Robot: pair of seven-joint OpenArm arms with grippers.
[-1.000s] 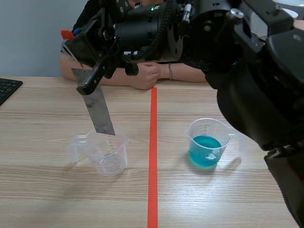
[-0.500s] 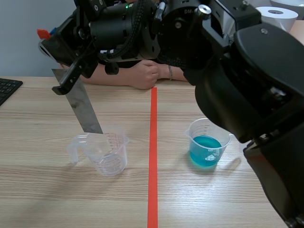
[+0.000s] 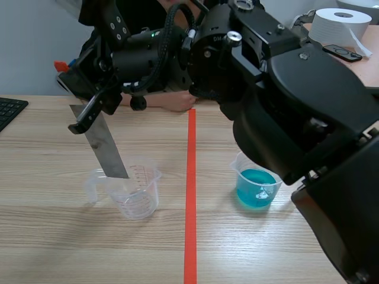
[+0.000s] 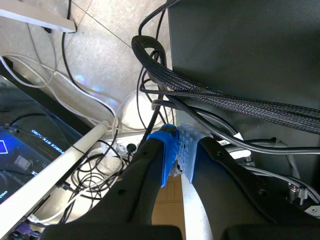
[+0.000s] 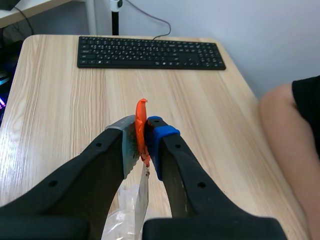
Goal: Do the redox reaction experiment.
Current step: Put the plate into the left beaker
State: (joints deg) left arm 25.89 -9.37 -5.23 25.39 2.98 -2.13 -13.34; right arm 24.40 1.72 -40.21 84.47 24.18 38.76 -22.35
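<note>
Grey metal strip (image 3: 109, 155) | looks stiff, thin, light and slick to me | right end effector (image 5: 143, 137) clenched on its top end | lower tip at mouth of empty beaker (image 3: 135, 192) | I'd pinch the flat faces.

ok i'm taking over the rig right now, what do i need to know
Right hand: shut on the metal strip, held tilted, lower end at the mouth of the empty clear cup; whether it is inside, I cannot tell.
Left hand: shut on nothing, off the table, facing cables.
Cup of blue liquid: on the table across the red tape line from the empty cup, untouched.
Done: strip gripped.
Left: probably getting the strip into the blue liquid.
</note>
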